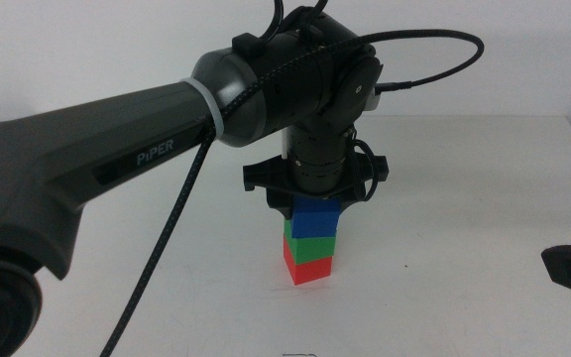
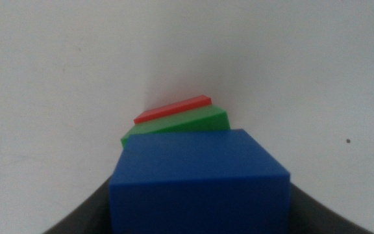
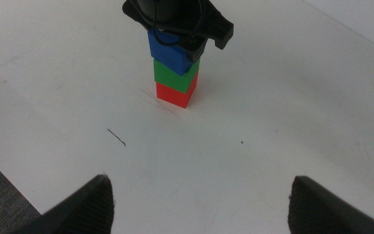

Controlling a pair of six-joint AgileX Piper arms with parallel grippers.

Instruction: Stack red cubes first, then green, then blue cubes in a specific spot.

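From the middle view, the left hand (image 1: 314, 203) holds the blue cube (image 1: 314, 219) on green (image 1: 309, 246) over red (image 1: 308, 266), mid-table (image 1: 464, 198); square it before letting go. The left wrist view shows blue between the jaws, twisted off green. The right wrist view shows the right hand (image 3: 203, 198) wide, waiting nearer.

The middle view looks forward and down over the white table (image 1: 484, 198) from the near edge, with the stack of cubes (image 1: 311, 243) just below its centre and the left arm (image 1: 117, 164) reaching in from nine o'clock. The left wrist view sits right above that stack, facing steeply down, so the blue cube (image 2: 200, 179) fills its lower half. The right wrist view stands well back, looking across bare tabletop at the same stack (image 3: 176, 75) toward twelve o'clock.
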